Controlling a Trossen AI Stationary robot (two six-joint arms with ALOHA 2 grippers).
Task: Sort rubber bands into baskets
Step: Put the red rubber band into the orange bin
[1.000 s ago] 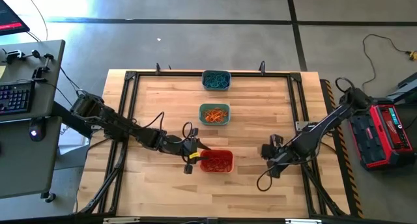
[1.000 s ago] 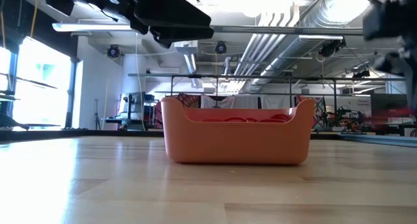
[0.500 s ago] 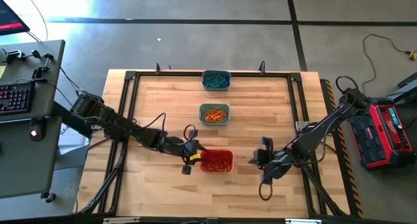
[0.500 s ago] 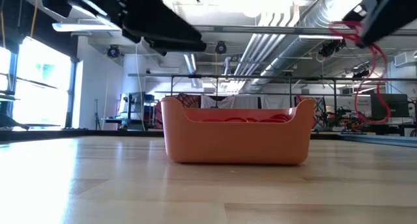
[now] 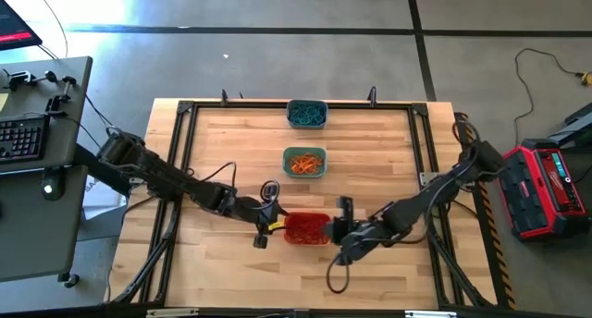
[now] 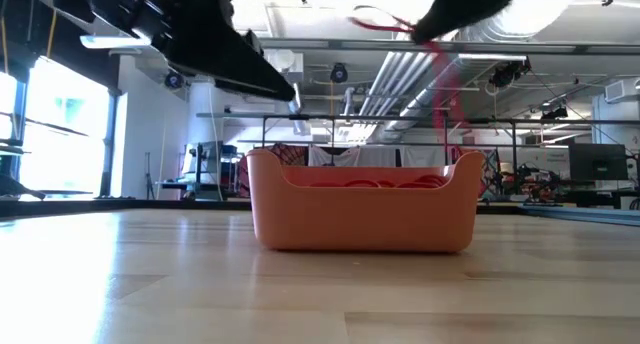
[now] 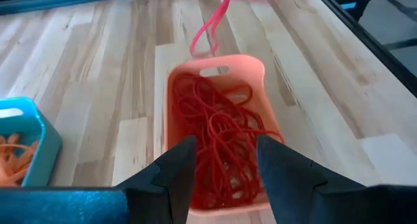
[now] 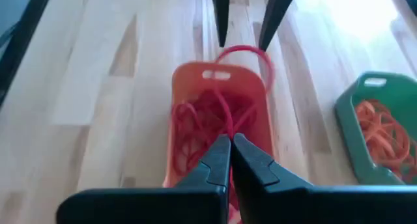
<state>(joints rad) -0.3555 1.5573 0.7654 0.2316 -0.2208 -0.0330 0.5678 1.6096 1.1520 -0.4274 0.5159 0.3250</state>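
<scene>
Rubber band, red (image 8: 242,61): I hold it pinched in the fully closed right pincer (image 8: 230,148), dangling above the orange basket (image 5: 308,229) at its right rim. That basket, heaped with red bands, sits a little in front of the worktop's (image 5: 370,161) middle. Left pincer (image 7: 223,160), fingers spread and empty, hovers over the basket's left rim. Bare wood lies around the basket; teal-green basket (image 5: 304,162) and grey-blue basket (image 5: 306,114) stand behind.
</scene>
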